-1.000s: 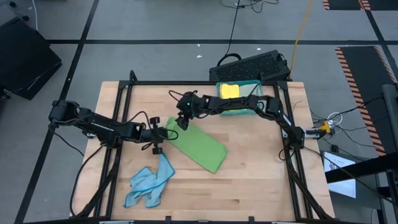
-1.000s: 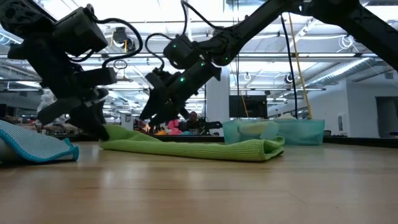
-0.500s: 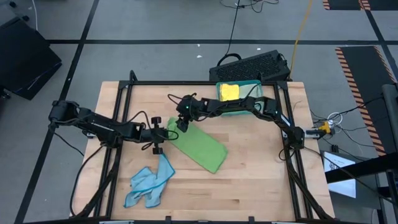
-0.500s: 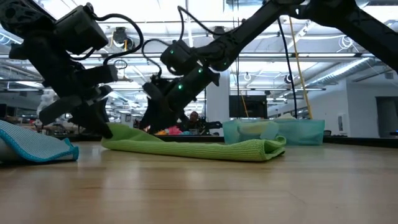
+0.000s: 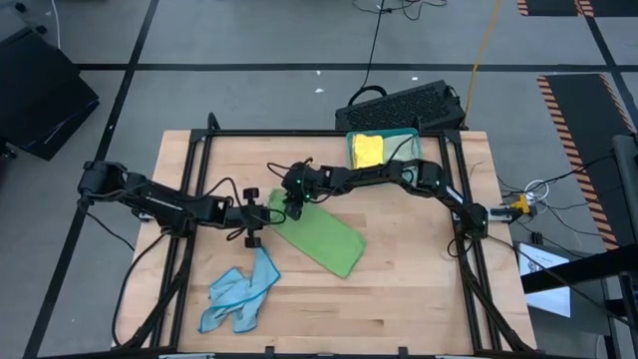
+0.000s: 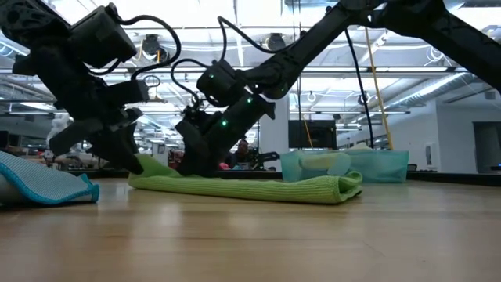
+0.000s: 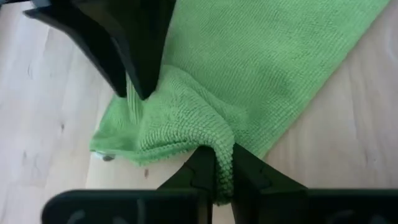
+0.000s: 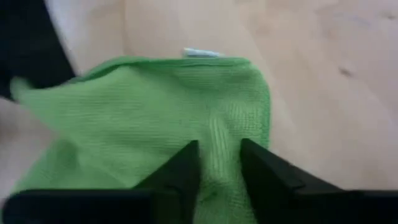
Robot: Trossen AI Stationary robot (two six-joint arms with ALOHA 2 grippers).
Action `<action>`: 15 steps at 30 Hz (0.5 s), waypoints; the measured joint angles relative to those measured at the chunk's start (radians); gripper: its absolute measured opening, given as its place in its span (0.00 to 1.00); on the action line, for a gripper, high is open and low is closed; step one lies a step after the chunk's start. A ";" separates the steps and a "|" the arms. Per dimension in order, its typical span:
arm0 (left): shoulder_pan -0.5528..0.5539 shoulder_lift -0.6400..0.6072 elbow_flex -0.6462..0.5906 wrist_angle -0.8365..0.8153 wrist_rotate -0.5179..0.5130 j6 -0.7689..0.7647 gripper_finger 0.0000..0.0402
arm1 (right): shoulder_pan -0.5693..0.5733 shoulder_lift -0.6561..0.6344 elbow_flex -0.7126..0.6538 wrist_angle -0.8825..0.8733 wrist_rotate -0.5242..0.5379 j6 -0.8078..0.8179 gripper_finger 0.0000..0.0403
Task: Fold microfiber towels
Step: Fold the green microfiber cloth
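Observation:
A bright green towel (image 5: 324,237), folded into a long strip, lies slantwise on the middle of the wooden table (image 5: 419,289). My left gripper (image 5: 265,211) is at the strip's left end, shut on the cloth. My right gripper (image 5: 293,207) reaches in from the table's right. It stands on the same end just beyond the left gripper, closing on a ridge of cloth. In the left wrist view the right gripper's dark fingers (image 7: 134,68) come down onto the towel (image 7: 261,56). A light blue towel (image 5: 239,294) lies crumpled near the front left. My left gripper pinches a raised fold of the green towel at its left corner (image 7: 221,152) between its two fingers. They slant down from the table's left. The pinched cloth bulges up just beyond the fingertips; the rest lies on the table. My right gripper has a ridge of the towel's end (image 8: 219,146) between its two fingers (image 8: 186,168), close to the rounded corner (image 8: 258,81). The fingers slant down from the table's right. The towel lies flat on the wood around them.
A teal tray (image 5: 399,135) with a yellow towel (image 5: 369,148) stands at the back right. A black case with a handle lies behind it, off the table. Bare wood (image 5: 419,289) lies to the right and front of the green towel.
My right gripper has sunk from just above the green towel onto its left end, moving slightly toward the table's near edge. My left gripper has kept its hold. The towel lies where it was.

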 joint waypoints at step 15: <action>0.155 0.000 -0.063 0.095 -0.269 0.170 0.08 | 0.008 -0.153 -0.145 -0.151 -0.035 0.028 0.01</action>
